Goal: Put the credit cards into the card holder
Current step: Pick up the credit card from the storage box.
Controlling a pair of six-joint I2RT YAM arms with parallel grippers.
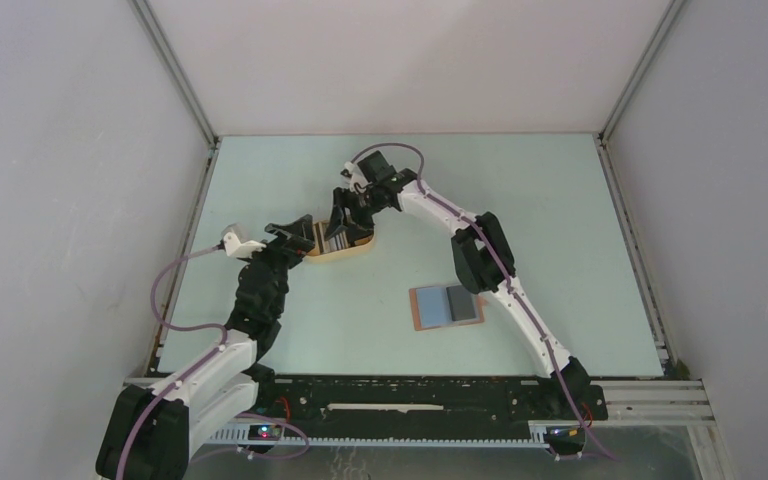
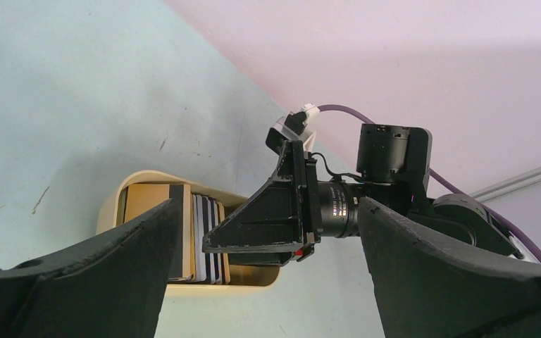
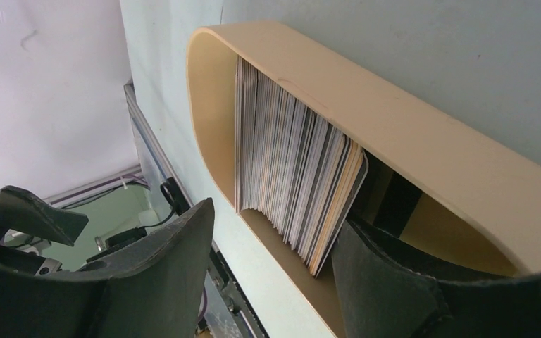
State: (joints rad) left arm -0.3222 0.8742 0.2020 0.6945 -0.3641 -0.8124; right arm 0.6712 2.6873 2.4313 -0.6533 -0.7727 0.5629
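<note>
The right claw (image 3: 276, 217) hangs tipped over the far end of a yellow oval tray (image 3: 423, 141), its jaws parted and gripping nothing. One finger (image 3: 408, 282) is down inside the tray, right against the outermost card of the stack. From this angle it is hard to say whether it truly presses on that card. The other finger (image 3: 148, 274) is above the cards, inside the tray's outline.

The credit cards (image 3: 289, 155) stand on edge in a tight row at one end of the tray, leaning slightly. Their edges are a mix of pale, dark and tan. The rest of the tray behind the inner finger is bare.

The left claw (image 2: 268, 211) is spread fully wide and released, just beside the tray's other end and well above the worktop (image 1: 520, 200). Nothing lies between its fingers (image 2: 113, 267). Its camera looks across the tray at the right claw.

The card holder (image 1: 447, 305) lies opened flat on the worktop, well apart from the tray, nearer the arm bases and next to the right arm's forearm. Its blue-grey inside faces up with a brown rim showing. One half looks darker than the other.
</note>
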